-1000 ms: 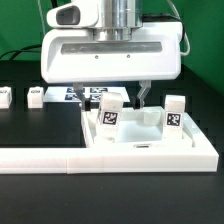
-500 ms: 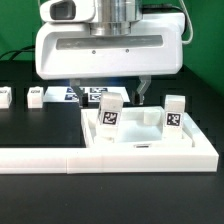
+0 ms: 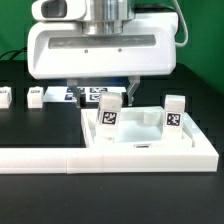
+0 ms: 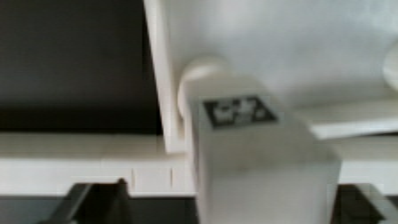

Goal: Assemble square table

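Note:
The white square tabletop [image 3: 150, 148] lies tray-like at the exterior view's right. Two white tagged legs stand in it: one at its left [image 3: 108, 113] and one at its right [image 3: 175, 114]. My gripper [image 3: 105, 92] hangs over the left leg, with its dark fingers [image 3: 77, 90] spread to either side of the leg's top. In the wrist view this leg [image 4: 249, 140] fills the space between the fingers [image 4: 98, 200], with a gap on its left side only. The gripper is open and holds nothing.
A long white L-shaped rail [image 3: 40, 158] runs along the front and meets the tabletop's front edge. Two more small white legs [image 3: 36, 96] [image 3: 3, 98] lie at the back left. The marker board [image 3: 92, 93] lies behind the tabletop.
My gripper has shifted toward the exterior view's left, and its fingers still straddle the left leg. The parts have not moved.

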Tool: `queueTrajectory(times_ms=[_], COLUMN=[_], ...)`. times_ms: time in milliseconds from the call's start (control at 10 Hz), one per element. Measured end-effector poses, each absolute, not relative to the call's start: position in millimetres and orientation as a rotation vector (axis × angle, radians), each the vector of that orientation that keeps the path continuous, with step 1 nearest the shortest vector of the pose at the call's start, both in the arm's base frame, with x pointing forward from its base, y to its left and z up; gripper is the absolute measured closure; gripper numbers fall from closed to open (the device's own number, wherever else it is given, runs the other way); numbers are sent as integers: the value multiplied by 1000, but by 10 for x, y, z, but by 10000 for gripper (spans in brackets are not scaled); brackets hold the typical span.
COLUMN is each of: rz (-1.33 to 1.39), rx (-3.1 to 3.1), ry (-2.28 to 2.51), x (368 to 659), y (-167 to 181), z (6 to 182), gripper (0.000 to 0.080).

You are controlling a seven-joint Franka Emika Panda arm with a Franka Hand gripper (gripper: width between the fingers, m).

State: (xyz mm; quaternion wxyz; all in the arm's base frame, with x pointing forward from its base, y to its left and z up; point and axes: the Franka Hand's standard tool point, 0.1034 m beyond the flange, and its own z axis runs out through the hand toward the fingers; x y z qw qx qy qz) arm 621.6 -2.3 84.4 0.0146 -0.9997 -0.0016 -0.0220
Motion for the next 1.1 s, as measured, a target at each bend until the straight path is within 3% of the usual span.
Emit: queueTrajectory(times_ms=[100,200,700,1100], rz=[-71,-71,-72,-173], rx=[-3112,-3112,-3112,-3060], ry=[-5,-5,10,587], x=[6222,6223,6225,6248], y=[-25,-25,-25,32], z=[848,848,848,843], gripper=[425,511,511,509])
